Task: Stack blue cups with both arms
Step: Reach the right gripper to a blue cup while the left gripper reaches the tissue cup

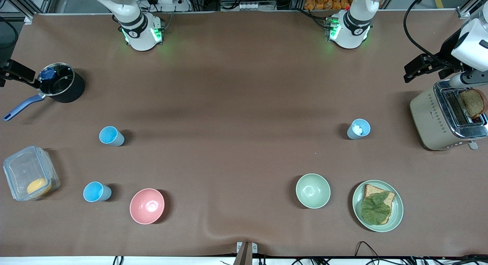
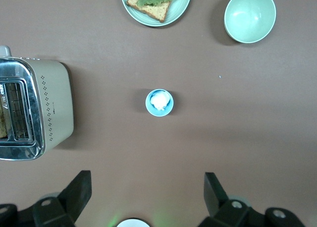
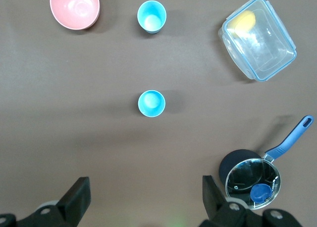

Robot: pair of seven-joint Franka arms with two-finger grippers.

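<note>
Fingers, left gripper (image 2: 146, 197): spread wide, holding nothing, high over the table
Fingers, right gripper (image 3: 143, 197): spread wide too, empty, likewise high
Pale cup with white lump (image 2: 159, 102): upright, straight ahead of the left fingers, centred on their gap
Sky-blue cup (image 3: 151, 103): upright, dead ahead of the right fingers; second blue cup (image 3: 151, 17) further out, beside the pink bowl (image 3: 75, 8)
Nearer arm: each to its own end
Writing: none readable
</note>
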